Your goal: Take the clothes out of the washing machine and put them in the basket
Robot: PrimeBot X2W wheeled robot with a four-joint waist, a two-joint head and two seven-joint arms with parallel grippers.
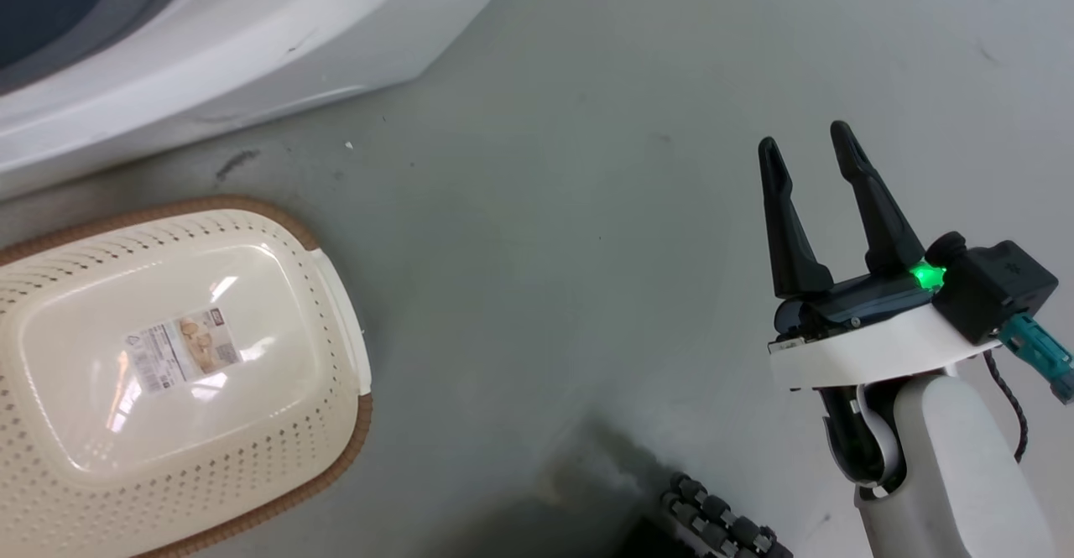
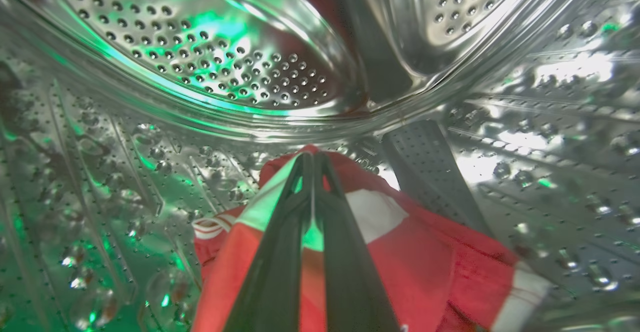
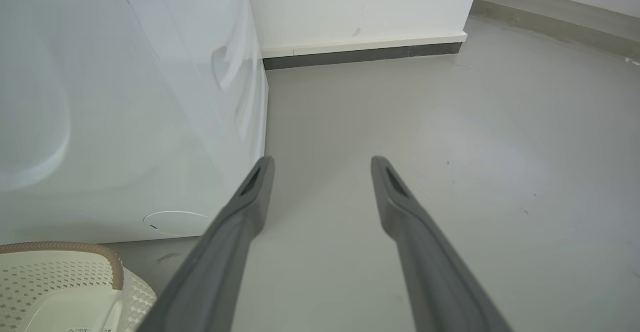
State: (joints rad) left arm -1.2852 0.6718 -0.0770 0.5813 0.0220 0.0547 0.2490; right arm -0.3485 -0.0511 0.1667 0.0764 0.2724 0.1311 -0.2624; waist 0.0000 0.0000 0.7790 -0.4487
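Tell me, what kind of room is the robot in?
Probably a laundry room or utility corner: there's a white washing machine, red clothes inside its holey steel drum, and a cream laundry basket on the grey floor.

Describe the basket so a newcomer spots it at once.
Find the washing machine at the head view's upper left. On the grey floor before it sits the basket: cream, perforated sides, the one thing with a brown rim and paper label.

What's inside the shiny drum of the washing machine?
Red clothes with white patches lie in the drum, and the left claw is shut on a bunched-up peak of them. Anything beneath the fabric is covered, so I can't tell.
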